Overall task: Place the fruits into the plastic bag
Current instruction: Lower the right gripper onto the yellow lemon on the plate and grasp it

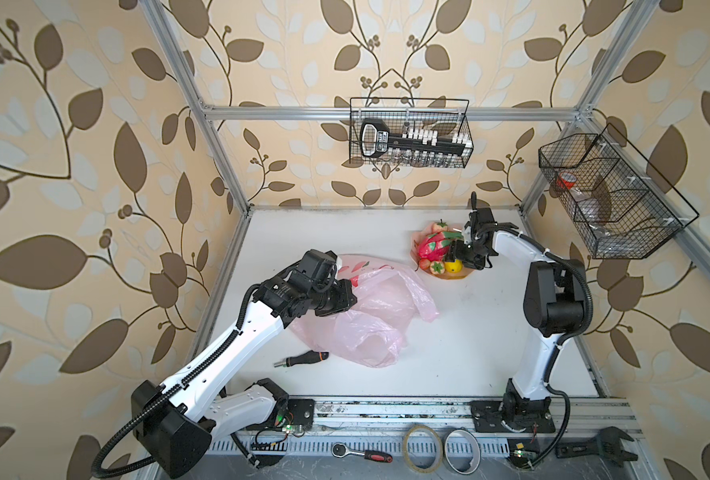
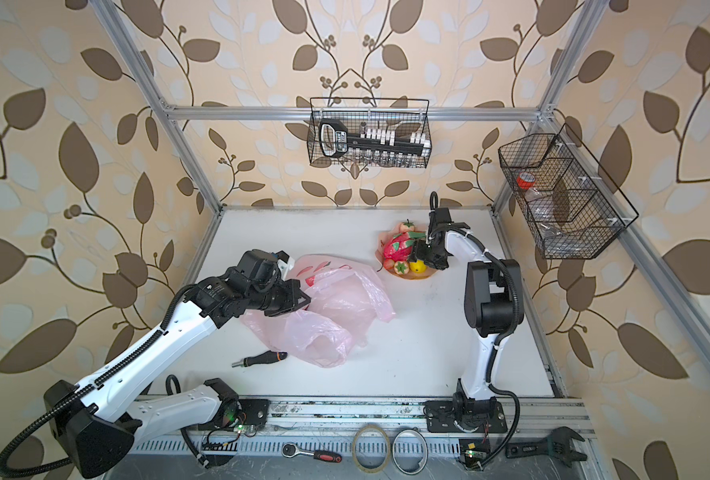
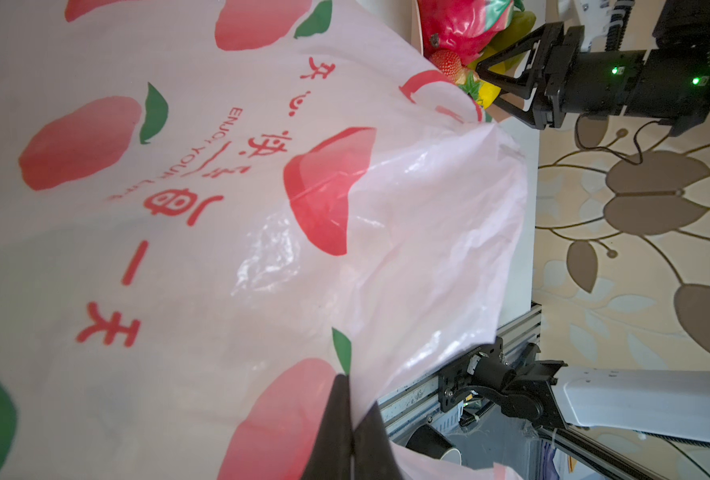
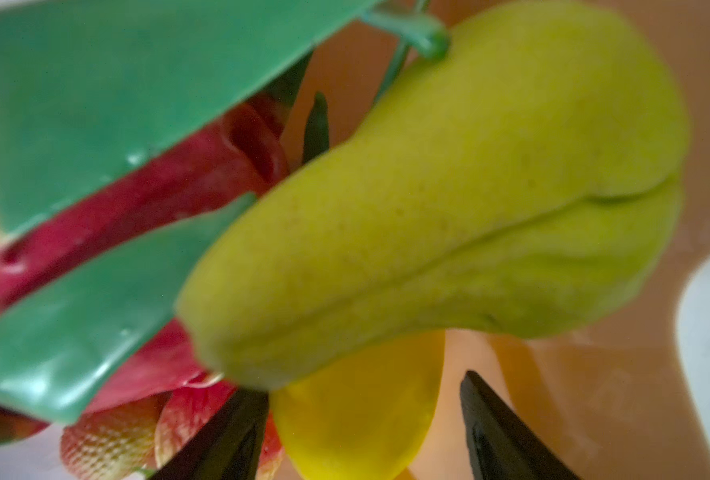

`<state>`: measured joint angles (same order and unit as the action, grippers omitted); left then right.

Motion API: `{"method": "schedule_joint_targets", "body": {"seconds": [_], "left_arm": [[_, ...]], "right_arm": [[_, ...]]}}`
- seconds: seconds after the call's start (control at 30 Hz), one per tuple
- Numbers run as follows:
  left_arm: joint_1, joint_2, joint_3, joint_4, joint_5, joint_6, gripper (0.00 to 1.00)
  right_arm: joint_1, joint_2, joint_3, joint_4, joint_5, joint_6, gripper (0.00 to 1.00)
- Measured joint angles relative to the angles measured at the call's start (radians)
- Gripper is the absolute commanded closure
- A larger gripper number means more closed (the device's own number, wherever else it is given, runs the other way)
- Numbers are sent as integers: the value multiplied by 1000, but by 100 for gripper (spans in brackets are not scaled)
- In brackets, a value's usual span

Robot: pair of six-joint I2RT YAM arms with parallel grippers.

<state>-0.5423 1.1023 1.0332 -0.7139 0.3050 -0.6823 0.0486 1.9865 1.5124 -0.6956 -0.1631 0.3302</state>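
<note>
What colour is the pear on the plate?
The pear is yellowish green. The right wrist view shows it best.

The right wrist view is a close-up: the pear (image 4: pixel 449 216) covers part of the lemon (image 4: pixel 357 415), while the dragon fruit (image 4: pixel 137 199) and strawberries (image 4: pixel 108 440) run off the frame. In both top views the pear cannot be made out near the right gripper (image 1: pixel 455 255). In the left wrist view the plastic bag (image 3: pixel 179 249) runs past three edges, and the left gripper (image 3: pixel 353 399) is cut off, only its tips showing.
</note>
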Motion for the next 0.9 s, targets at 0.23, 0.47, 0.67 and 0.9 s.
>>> {"method": "schedule_joint_targets", "body": {"seconds": [0.23, 0.47, 0.67, 0.9], "left_arm": [[0, 0, 0, 0, 1, 0, 100], [0, 0, 0, 0, 1, 0, 100], [0, 0, 0, 0, 1, 0, 100], [0, 0, 0, 1, 2, 0, 100]], "right_arm": [[8, 20, 7, 2, 11, 1, 33], [15, 25, 12, 2, 29, 1, 38], [17, 25, 12, 3, 38, 1, 50], [19, 22, 12, 1, 38, 1, 62]]}}
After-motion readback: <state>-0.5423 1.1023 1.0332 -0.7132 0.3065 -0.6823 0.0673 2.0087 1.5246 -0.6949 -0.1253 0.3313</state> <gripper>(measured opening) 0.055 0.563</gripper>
